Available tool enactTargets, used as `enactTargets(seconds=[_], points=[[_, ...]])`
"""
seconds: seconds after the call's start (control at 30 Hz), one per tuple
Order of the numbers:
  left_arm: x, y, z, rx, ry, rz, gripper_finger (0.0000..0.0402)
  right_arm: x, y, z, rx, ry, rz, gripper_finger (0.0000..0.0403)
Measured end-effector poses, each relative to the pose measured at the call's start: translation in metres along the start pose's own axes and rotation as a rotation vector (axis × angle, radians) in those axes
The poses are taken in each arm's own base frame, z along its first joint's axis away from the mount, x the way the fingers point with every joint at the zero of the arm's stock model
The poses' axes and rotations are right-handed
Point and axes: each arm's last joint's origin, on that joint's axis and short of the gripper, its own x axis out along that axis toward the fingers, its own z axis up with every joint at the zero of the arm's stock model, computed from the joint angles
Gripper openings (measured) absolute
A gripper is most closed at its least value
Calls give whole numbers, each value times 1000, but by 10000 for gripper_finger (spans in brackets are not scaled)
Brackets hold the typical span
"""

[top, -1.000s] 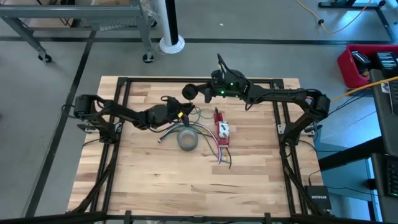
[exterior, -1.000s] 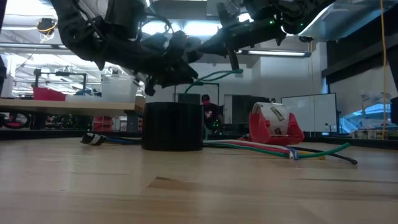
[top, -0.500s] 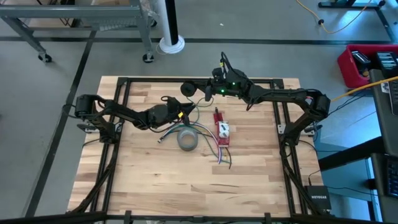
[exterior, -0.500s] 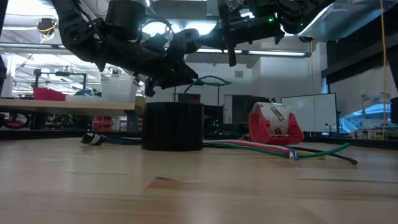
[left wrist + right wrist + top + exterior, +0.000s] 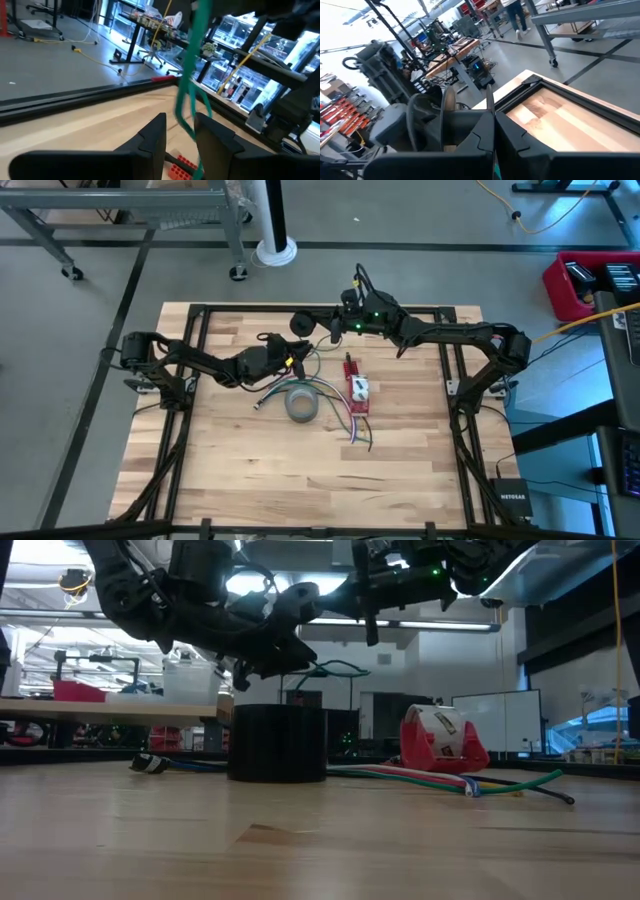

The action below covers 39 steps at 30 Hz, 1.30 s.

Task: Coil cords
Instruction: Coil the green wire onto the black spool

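Since a second ago the right gripper [image 5: 333, 330] has risen a little, its fingers pinched tight on the green cord [image 5: 189, 85]. That cord runs from it, at about one o'clock of the left gripper [image 5: 292, 363], to that gripper's half-parted fingers, which grip it too. Both hang above the grey tape roll [image 5: 302, 404], with a red dispenser [image 5: 357, 392] at its three o'clock.

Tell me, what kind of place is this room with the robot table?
Probably a robotics lab or workshop. Metal-framed workbenches crowded with equipment stand behind the wooden table, a whiteboard stands by the far wall, and a yellow cable trails over the bare concrete floor.
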Motion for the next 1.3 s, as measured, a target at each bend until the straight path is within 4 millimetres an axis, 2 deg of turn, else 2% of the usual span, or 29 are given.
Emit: enactTargets(seconds=[0.33,0.6,0.77,1.0,1.17,1.3], points=[[0,0,2,-10,-23,5,92,3,19,-3,-27,-35,85,3],[0,2,3,14,-59,84,91,3,20,-2,-30,-49,90,3],[0,0,5,42,-73,83,69,3,20,-2,-30,-50,88,3],[-4,-6,2,80,-62,60,11,3,19,-1,-34,-86,29,3],[-7,-12,-2,94,-51,48,9,3,17,0,-78,-122,-40,3],[-10,-12,-10,100,-3,107,4,2,15,-1,-85,-131,-101,3]])
